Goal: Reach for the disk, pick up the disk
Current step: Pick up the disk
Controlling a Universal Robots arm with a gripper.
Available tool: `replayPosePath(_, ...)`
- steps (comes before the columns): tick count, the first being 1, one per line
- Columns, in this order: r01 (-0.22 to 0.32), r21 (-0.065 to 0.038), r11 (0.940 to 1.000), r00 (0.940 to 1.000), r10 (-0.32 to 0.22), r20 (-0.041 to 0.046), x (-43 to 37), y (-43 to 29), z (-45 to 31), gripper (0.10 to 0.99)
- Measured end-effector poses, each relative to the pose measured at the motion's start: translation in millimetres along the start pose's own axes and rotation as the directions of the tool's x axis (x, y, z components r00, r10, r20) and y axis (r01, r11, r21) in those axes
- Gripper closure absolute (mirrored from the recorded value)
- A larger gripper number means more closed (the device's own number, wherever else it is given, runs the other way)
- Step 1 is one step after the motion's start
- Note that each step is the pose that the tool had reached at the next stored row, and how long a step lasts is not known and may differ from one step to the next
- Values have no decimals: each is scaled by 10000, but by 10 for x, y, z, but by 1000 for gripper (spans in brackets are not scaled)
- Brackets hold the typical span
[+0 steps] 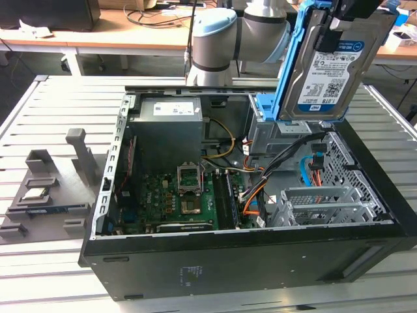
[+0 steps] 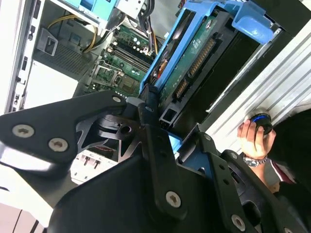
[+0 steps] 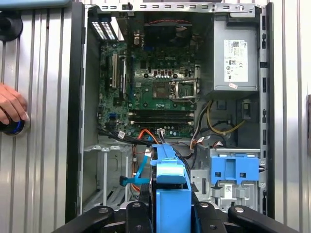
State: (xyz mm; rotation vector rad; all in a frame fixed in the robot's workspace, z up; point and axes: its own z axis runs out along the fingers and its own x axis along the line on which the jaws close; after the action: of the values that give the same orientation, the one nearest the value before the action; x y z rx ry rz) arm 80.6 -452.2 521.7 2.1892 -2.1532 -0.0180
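Gripper [image 1: 342,23] is clamped on the disk [image 1: 329,72], holding it upright in the air above the open PC case [image 1: 260,254], over the back corner on the exterior view's right. Disk hangs clear of the case rim w/ its label side facing the camera; blue rails run along its long edges. Its lower edge sits just above a second blue bracket [image 1: 264,107] still in the drive bay. In the second wrist view the fingers [image 2: 155,145] pinch the rail of the disk [image 2: 194,63], circuit-board side showing. In the first wrist view the disk [image 3: 170,179] appears edge-on between the gripper [image 3: 170,213] links, w/ the case interior open below it.

Room: empty drive cage [image 1: 319,202] at the front on the exterior view's right, cables [image 1: 260,182] loose beside it. Slatted table [image 1: 52,104] is open around the case.

Count: 1 disk held, 1 bracket [image 3: 234,169] in bay, 1 motherboard [image 1: 176,195], 1 power supply [image 1: 168,127], 1 grey fixture [image 1: 49,189] on the exterior view's left, apart from the case. A person's hand [image 3: 10,108] rests on a blue button [image 3: 13,127] at the table edge.
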Motion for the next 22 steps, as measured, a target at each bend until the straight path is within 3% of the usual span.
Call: replayPosePath(22,0,0,10000,10000,0,1,473,6,35,722)
